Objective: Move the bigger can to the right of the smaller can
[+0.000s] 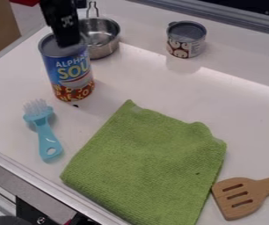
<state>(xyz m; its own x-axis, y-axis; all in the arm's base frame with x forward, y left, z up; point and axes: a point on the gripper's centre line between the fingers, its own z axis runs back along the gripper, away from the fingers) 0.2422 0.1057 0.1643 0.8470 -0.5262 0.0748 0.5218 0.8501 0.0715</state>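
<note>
The black gripper (70, 41) hangs at upper left, covering part of the bigger can's (73, 79) top — whether it is open or closed, I cannot tell. That can stands upright on the bench (137, 81), to the left of the smaller can (185, 40). The metal pot (104, 37) behind is partly hidden; the wooden spatula's (242, 197) handle runs off the right edge — cut short.
</note>
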